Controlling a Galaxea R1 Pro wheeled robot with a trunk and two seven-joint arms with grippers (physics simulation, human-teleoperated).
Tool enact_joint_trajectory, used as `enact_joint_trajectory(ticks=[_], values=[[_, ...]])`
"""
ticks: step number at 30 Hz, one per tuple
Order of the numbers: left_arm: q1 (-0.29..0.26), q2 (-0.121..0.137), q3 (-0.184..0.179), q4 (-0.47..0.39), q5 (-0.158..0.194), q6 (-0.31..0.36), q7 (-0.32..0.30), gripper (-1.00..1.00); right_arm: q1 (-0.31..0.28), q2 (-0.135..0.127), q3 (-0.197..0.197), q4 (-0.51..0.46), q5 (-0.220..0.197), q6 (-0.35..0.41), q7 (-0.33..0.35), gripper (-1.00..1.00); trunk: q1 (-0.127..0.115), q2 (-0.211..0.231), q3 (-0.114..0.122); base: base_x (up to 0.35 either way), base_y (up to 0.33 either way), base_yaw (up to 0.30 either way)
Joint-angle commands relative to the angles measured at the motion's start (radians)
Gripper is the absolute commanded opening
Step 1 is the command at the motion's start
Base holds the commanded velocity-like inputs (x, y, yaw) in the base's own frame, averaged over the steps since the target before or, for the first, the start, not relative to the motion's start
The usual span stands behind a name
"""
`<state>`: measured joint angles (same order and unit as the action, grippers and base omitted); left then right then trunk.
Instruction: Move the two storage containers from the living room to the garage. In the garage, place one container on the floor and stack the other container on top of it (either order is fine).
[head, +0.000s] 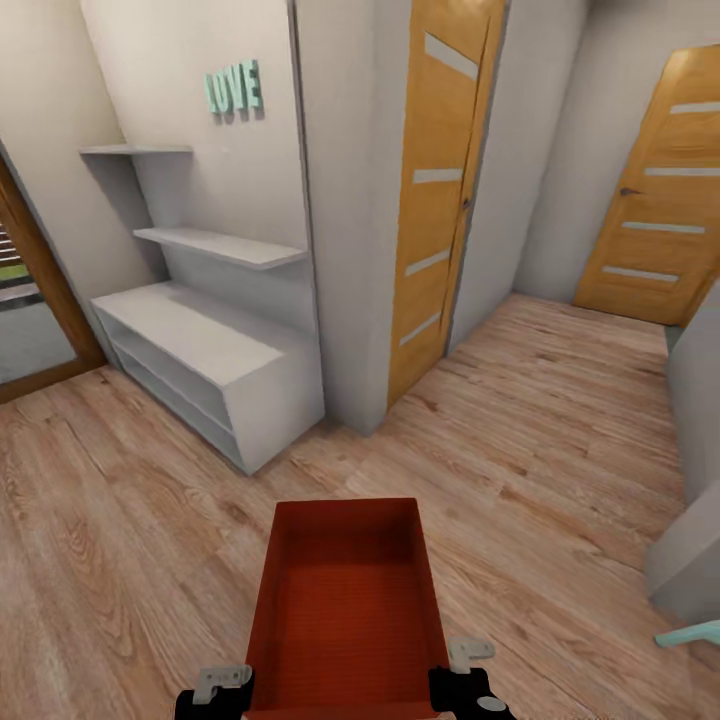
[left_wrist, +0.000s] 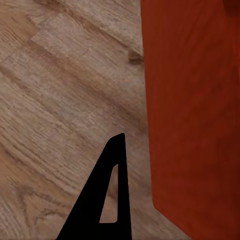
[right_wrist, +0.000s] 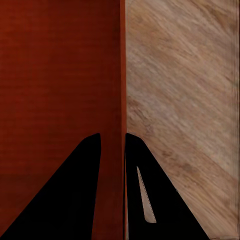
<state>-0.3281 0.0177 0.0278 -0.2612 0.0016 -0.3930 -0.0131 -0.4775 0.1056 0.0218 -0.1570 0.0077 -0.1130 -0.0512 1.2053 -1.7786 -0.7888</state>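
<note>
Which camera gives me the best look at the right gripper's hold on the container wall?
The right wrist view: the right gripper has one finger on each side of the thin wall of the storage container, shut on it. The head view shows that gripper at the bin's near right corner, contact hidden. The left wrist view shows the bin's outer wall.

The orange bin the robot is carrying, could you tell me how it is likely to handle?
The bin is empty, so probably light. Its thin straight walls may flex where pinched; the right gripper straddles one wall. Held near one end, between left gripper and right, its far end could sag.
</note>
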Motion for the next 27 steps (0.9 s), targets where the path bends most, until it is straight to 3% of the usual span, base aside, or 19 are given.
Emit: enact_joint_trajectory(ticks=[1, 27], values=[[0.000, 0.000, 0.007, 0.000, 0.003, -0.003, 0.001, -1.00, -0.001, 0.000, -0.003, 0.001, 0.002, -0.003, -0.006, -1.00, 0.000, 0.000, 0.000, 0.000, 0.000, -0.300], [0.000, 0.000, 0.007, 0.000, 0.003, -0.003, 0.001, -1.00, -0.001, 0.000, -0.003, 0.001, 0.002, -0.003, -0.006, -1.00, 0.000, 0.000, 0.011, 0.000, 0.000, -0.300]])
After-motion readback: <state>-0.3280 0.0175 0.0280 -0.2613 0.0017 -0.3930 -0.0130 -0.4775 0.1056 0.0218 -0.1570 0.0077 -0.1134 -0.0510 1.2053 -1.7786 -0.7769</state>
